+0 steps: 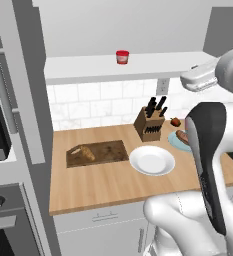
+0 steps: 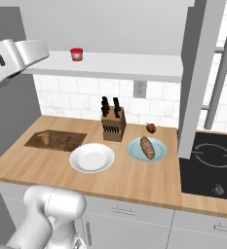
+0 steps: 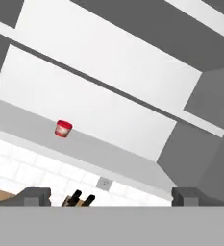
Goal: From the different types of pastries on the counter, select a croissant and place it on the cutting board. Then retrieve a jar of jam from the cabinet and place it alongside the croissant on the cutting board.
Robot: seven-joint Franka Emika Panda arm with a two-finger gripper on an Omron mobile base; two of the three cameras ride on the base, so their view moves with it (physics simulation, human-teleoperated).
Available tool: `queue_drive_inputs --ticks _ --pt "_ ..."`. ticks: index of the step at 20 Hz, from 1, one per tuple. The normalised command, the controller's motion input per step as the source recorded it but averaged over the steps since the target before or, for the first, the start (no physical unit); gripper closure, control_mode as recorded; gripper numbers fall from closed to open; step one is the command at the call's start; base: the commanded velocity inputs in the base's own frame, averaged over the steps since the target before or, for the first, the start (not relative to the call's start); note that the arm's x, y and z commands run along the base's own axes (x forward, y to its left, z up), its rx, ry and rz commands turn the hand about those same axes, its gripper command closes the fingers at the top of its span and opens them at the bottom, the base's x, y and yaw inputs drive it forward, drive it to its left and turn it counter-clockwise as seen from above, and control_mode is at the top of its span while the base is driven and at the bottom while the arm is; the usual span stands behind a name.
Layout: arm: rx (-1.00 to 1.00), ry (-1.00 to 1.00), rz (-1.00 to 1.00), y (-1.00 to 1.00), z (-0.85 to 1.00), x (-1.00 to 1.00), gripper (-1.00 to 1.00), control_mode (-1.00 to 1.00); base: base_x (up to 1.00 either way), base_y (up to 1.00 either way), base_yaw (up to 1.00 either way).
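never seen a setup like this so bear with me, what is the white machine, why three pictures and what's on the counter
The white machine is a robot arm on a driving base in a rendered kitchen. Two pictures come from cameras on the base, behind the arm to its left and right. The third looks along its end effector, whose two dark fingertips stand wide apart at the bottom, holding nothing.

On the light tan wooden counter lies a dark brown rectangular cutting board with a small golden-brown croissant already on it. Beside it are a round white plate, a wooden knife block, a longer reddish-brown oblong pastry on a pale blue plate, and a tiny dark red piece of food.

The small squat red jam jar stands on the long white cabinet shelf, untouched.
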Motion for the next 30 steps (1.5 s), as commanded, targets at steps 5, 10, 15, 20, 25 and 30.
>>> queue_drive_inputs --ticks 5,10,15,20,25,30 --pt "0.02 -0.1 -0.05 -0.05 0.1 -0.01 -1.0 -1.0 0.0 0.0 0.0" --pt "0.19 -0.33 -0.03 0.0 0.96 -0.09 -1.0 -1.0 0.0 0.0 0.0" --pt "0.31 -0.04 0.0 -0.01 0.21 -0.39 -1.0 -1.0 0.0 0.0 0.0" --pt "0.45 0.3 0.06 0.01 0.0 -0.06 -1.0 -1.0 0.0 0.0 0.0" --pt "0.17 0.1 0.03 0.02 -0.02 0.0 -1.0 -1.0 0.0 0.0 0.0" --pt "0.11 0.19 0.01 0.3 -0.21 0.06 -1.0 -1.0 0.0 0.0 0.0"
